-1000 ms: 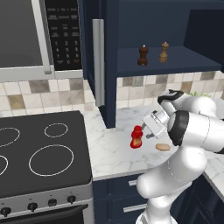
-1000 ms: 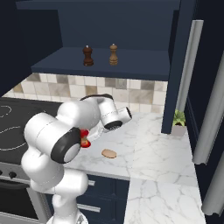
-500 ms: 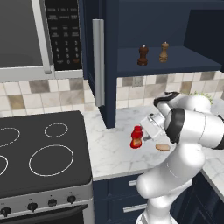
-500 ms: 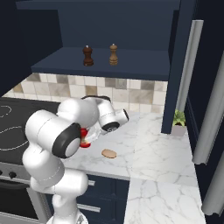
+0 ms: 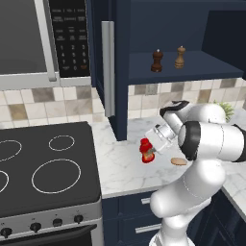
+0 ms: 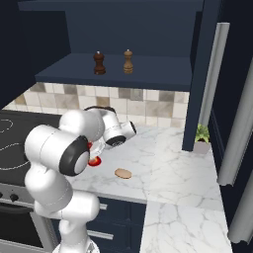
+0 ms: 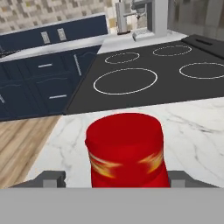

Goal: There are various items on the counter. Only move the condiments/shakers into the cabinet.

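In the left base view, going left to right, the stovetop (image 5: 43, 173) is sitting at nine o'clock, then the cabinet (image 5: 120, 72) door with its shelf carrying the dark mill (image 5: 157, 61) and the tan shaker (image 5: 180, 57), both already put away. Below them the red bottle (image 5: 147, 150) is tilted on the worktop (image 5: 120, 163), its top leaning left. The pincer (image 5: 156, 144) is reaching in level from the bottle's three o'clock side, with the disc (image 5: 178, 162) lying just beyond at four o'clock.

In the hand view the bottle (image 7: 127, 151) is sitting dead ahead at twelve o'clock, between the two fingertips (image 7: 53, 178). The jaws are spread, one on each flank of the bottle; whether they are touching it I cannot tell. Since the bottle is lying straight between them, the coming squeeze probably needs no sideways correction, only a closing and a lift toward the shelf at twelve o'clock
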Controlling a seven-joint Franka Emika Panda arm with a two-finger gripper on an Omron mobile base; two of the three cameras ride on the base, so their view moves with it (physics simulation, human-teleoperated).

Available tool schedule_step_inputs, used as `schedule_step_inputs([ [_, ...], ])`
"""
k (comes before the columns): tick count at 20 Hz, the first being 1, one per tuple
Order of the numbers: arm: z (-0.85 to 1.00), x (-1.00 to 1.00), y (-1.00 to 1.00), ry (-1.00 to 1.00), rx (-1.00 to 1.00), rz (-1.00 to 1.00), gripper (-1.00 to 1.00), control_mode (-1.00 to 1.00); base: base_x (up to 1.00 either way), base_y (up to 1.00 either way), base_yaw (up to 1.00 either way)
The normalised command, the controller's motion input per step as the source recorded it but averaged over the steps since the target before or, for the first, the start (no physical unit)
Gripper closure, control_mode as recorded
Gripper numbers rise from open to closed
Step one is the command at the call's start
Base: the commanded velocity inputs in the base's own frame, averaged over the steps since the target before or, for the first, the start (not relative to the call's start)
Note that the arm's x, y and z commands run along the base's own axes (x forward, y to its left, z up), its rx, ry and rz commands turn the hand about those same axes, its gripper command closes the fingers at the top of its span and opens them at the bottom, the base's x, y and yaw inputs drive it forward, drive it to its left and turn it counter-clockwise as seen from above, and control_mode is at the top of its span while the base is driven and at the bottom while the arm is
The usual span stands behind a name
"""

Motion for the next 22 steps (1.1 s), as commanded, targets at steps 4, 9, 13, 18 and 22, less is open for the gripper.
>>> schedule_step_inputs([
  [4,0.01,-0.01,0.0,0.0,0.0,0.0,1.0,-1.0,0.0,0.0,0.0],
  [9,0.66,-0.27,0.0,-0.05,0.04,-0.03,1.0,-1.0,0.0,0.0,0.0],
  [13,1.0,-0.26,0.0,-0.12,0.02,-0.14,1.0,-1.0,0.0,0.0,0.0],
  [18,1.0,-0.08,0.0,-0.1,0.02,-0.21,1.0,-1.0,0.0,0.0,0.0],
  [22,1.0,-0.14,0.0,-0.04,0.01,-0.25,1.0,-1.0,0.0,0.0,0.0],
])
